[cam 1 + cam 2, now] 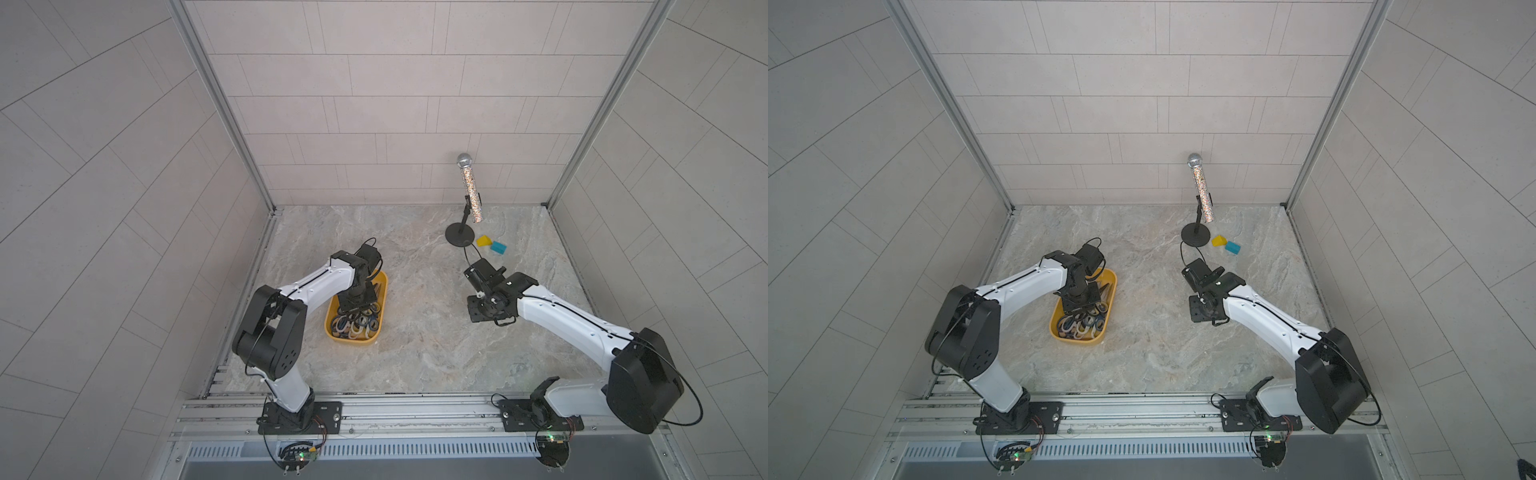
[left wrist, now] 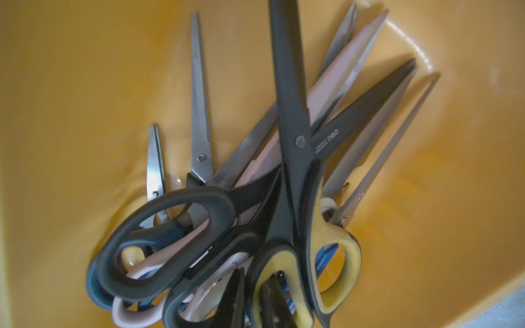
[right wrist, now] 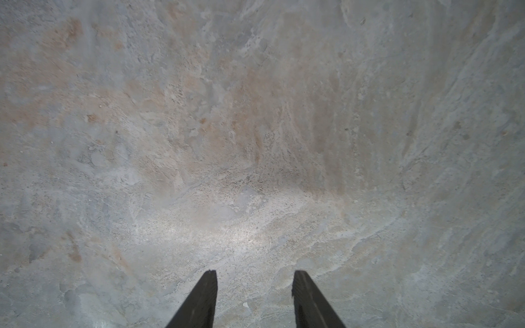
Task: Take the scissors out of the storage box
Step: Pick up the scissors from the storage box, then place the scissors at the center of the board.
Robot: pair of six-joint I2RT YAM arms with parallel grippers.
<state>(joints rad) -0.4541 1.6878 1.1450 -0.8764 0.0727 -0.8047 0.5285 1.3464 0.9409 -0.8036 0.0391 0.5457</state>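
Looking down, you see the marble surface (image 1: 415, 345) carrying the yellow storage box (image 1: 353, 338), scissors (image 1: 357, 324) piled inside; your left pincer (image 2: 257, 281) clenches the handle loop of the yellow-and-black-handled pair (image 2: 295, 170), while your right pincer (image 3: 255, 271) hangs released above bare stone.

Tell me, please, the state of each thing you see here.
left gripper, shut on a handle loop of the yellow-and-black scissors
right gripper, open and empty above the table
storage box, resting on the table, not yet emptied
other scissors, piled inside the storage box
microphone, leaning in its stand
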